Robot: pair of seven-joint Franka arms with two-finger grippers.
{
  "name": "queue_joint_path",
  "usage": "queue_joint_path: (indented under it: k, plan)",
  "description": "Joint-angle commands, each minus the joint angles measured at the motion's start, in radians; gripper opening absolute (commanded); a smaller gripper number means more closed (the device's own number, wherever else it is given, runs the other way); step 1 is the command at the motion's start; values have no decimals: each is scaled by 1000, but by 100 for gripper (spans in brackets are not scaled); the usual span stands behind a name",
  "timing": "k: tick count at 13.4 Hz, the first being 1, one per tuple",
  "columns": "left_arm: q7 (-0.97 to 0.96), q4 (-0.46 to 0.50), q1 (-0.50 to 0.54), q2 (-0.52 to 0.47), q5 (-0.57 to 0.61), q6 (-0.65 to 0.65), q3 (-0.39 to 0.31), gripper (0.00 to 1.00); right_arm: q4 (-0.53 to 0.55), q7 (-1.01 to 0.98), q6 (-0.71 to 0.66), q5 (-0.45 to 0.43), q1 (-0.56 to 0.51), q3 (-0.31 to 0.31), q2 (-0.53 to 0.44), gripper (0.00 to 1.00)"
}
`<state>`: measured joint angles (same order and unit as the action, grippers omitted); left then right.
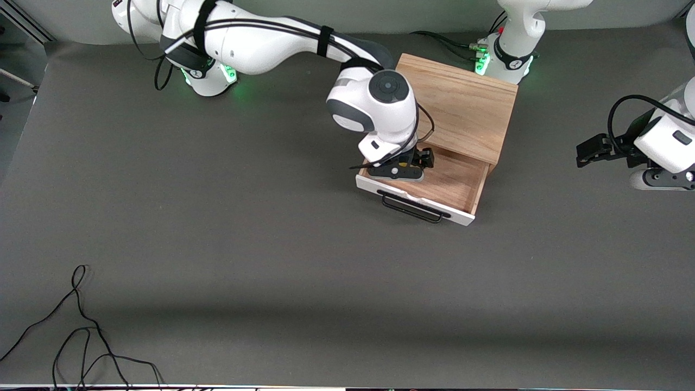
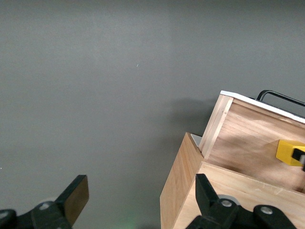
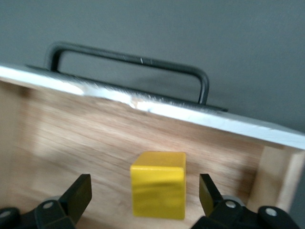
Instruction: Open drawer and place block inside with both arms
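The drawer (image 1: 459, 183) stands pulled out of the wooden cabinet (image 1: 461, 100), its white front with the black handle (image 1: 412, 209) facing the front camera. My right gripper (image 1: 398, 171) is down inside the drawer, open. In the right wrist view the yellow block (image 3: 158, 191) rests on the drawer floor between the spread fingers of my right gripper (image 3: 144, 191), touching neither. The front view hides the block under the hand. The left wrist view shows the block (image 2: 288, 151) inside the drawer (image 2: 248, 138). My left gripper (image 1: 659, 180) waits, open and empty (image 2: 140, 191), over the table toward the left arm's end.
Loose black cables (image 1: 81, 331) lie on the grey table near the front camera, toward the right arm's end. The drawer's white front rim (image 3: 190, 114) and wire handle (image 3: 128, 59) rise just past the block in the right wrist view.
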<state>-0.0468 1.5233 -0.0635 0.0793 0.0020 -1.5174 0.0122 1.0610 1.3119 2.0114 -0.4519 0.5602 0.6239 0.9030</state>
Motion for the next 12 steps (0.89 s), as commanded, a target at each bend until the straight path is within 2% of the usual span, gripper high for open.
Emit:
queue_joint_path:
  k: [1,3,5,7,9,10,12]
  plan:
    - [18,15,-1,-12,4,-15,-3,100,17,18,-74,47,-103,40,-119,100]
    - [18,15,-1,-13,4,-15,-3,100,20,7,-149,47,-202,117,-166,100]
    - [18,15,-2,-13,4,-15,-3,100,27,-98,-235,51,-270,116,-232,100]
    - [18,14,-1,-13,4,-15,-3,100,27,-262,-272,68,-333,88,-239,100]
    - [18,14,-1,-13,4,-15,-3,100,28,-383,-307,99,-358,-5,-262,100]
    - [18,14,-1,-13,4,-15,-3,100,43,-458,-315,160,-361,-94,-292,100]
    - [18,15,-1,-13,4,-14,-3,100,140,-598,-283,327,-361,-290,-399,100]
